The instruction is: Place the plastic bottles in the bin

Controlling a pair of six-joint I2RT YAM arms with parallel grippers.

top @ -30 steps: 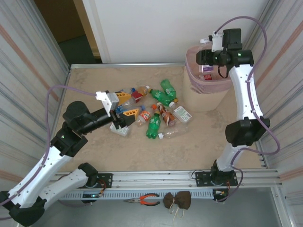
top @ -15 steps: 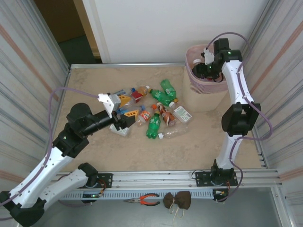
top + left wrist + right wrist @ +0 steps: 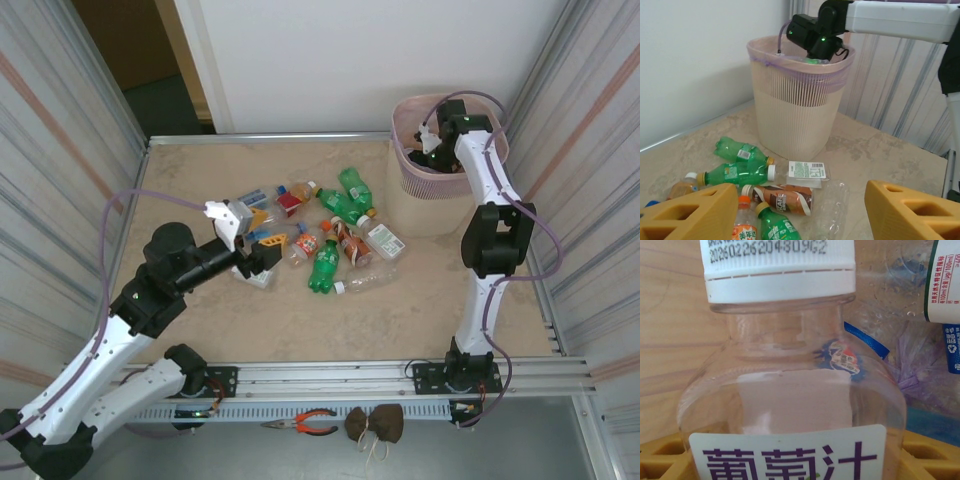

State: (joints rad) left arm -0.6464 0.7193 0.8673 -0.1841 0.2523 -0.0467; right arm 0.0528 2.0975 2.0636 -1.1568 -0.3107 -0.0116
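1. At far R of the surface [image 3: 200, 170], near the back wall, the pale pink bin [image 3: 408, 180] stood upright, w/ a purple liner [image 3: 801, 70] folded over its rim.
2. R arm reached over that rim; the right gripper [image 3: 433, 152] sat down inside the bin mouth.
3. Right wrist view: its yellow fingers [image 3: 662, 465] pinched a clear bottle [image 3: 790, 400] from both sides. The bottle had a white cap and a white label w/ purple characters. So it was inside the bin, not let go.
4. Another bottle label [image 3: 946, 290], white w/ a blue part below, showed just beside it in the bin, against the liner.
5. Rest of the plastic bottles [image 3: 330, 235] lay in a loose cluster mid-surface, close beside the bin, mostly on their sides, some touching.
6. Cluster incl. green bottles [image 3: 737, 172], a brown-labelled one [image 3: 785, 197], a clear one w/ white-green label [image 3: 805, 171] and a crumpled clear one [image 3: 832, 200].
7. L arm's left gripper [image 3: 270, 227] hung at the cluster's L edge. Its orange fingers [image 3: 690, 215] were spread wide w/ nothing between them. They touched no bottle.
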